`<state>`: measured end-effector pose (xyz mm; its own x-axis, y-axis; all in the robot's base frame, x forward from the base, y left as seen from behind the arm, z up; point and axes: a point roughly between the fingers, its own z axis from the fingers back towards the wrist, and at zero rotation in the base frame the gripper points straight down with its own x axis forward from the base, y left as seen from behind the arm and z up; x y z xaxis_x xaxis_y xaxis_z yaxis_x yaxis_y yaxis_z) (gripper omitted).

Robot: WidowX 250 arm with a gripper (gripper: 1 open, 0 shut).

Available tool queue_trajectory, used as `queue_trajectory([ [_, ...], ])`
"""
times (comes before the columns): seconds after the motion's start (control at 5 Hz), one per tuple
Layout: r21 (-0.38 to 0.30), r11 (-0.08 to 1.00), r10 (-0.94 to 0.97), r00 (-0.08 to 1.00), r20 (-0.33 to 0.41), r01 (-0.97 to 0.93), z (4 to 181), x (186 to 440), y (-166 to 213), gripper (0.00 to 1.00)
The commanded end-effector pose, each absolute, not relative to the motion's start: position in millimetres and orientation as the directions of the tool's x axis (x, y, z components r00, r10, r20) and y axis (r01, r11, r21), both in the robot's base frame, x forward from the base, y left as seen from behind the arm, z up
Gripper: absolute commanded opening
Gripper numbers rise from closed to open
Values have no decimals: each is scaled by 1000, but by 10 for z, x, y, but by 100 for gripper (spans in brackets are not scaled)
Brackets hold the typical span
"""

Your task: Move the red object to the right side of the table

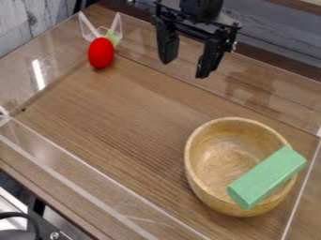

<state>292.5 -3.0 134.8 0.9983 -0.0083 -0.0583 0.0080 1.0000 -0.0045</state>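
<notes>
Brown wood table (pixel 107 125), bowl (pixel 205 170) at lower right, green block (pixel 267 177) resting on its rim. Gripper (pixel 194 68) above table, fingers spread wide, nothing held. Red toy (pixel 100 53) upper left, well apart from bowl.

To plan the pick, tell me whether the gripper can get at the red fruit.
Probably yes: the gripper hangs open, and only bare tabletop shows between it and the fruit.
</notes>
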Motion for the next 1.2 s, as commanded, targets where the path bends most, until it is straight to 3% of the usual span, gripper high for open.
queue_trajectory([
  [0.0, -5, 998, 61, 995, -76, -61, 1263, 2885, 28, 100],
  [0.4, 2, 997, 74, 997, -21, -74, 1308, 2966, 664, 100],
  [0.8, 12, 994, 105, 994, 19, -105, 1120, 3025, 1113, 100],
  [1.0, 15, 992, 122, 991, 47, -122, 1077, 3150, 1372, 0],
])
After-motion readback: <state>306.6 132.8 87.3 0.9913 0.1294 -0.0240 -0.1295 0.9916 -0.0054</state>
